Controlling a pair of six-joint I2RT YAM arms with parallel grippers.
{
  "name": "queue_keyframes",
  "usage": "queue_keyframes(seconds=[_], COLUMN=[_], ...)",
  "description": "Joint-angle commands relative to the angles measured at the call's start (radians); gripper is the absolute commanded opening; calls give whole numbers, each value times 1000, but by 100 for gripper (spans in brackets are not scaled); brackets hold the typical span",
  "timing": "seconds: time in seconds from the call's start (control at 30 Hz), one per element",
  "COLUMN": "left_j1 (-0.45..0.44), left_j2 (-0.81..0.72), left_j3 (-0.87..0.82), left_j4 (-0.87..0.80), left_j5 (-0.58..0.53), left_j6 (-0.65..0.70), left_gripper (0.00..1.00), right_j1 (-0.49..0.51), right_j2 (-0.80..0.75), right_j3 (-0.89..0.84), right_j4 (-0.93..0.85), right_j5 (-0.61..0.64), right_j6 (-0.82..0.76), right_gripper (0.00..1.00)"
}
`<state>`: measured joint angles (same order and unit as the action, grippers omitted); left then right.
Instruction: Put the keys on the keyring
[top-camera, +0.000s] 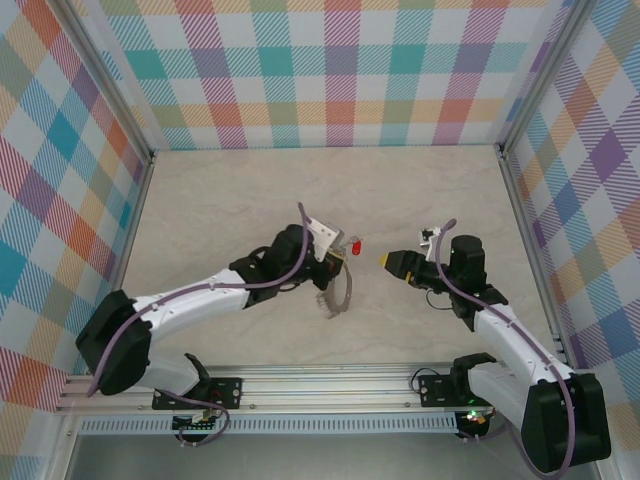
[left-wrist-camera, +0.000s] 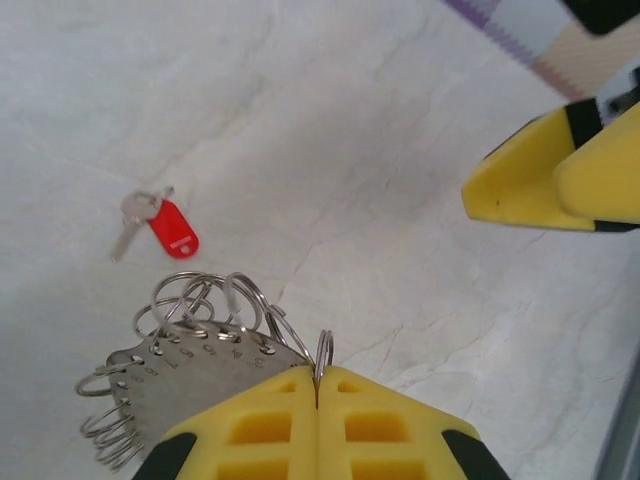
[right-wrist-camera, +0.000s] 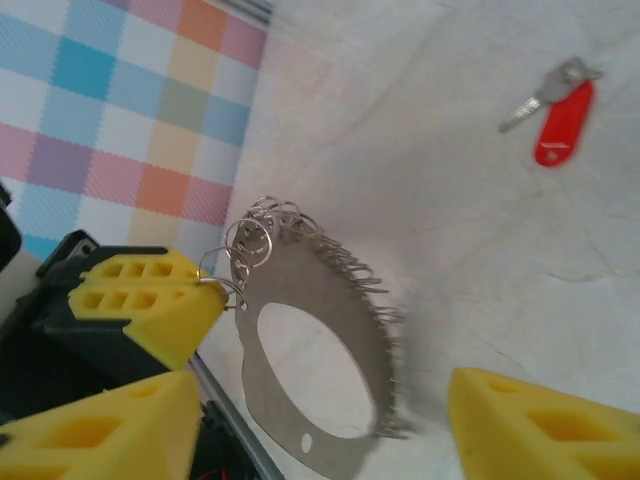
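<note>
Left pincer is clamped on a small loop at the rim of the keyring, which spreads out beside its fingertips. Just beyond those tips, apart from the ring, the red-tagged key lies on the table. Facing it, the right pincer stands with fingers apart.
</note>
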<state>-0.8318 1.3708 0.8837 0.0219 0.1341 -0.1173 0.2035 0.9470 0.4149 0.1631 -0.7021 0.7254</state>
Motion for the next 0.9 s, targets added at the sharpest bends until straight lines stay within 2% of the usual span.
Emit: queue_keyframes(seconds=[0.0,0.07,0.23,0.57,0.87], left_j1=[46,71,101,126,144], left_j2=[-78,-106,-138,-131,-127], left_j3=[-12,-8,13,46,42], left_j4=[13,17,15,23,85], left_j5=[130,161,206,292,364], left_j6=[3,-9,-23,-34,-80], left_gripper=[0,0,0,0,0], right_j1=[16,36,92,121,207], right_j2=[-11,-15,17,111,195], right_j3=[11,22,64,145,174], right_j4=[137,164,237,306,420], right_j5=[-68,-63,-31,-45,-102], right_j6=[42,59,73,54,43], right_gripper=[55,49,45,43,42])
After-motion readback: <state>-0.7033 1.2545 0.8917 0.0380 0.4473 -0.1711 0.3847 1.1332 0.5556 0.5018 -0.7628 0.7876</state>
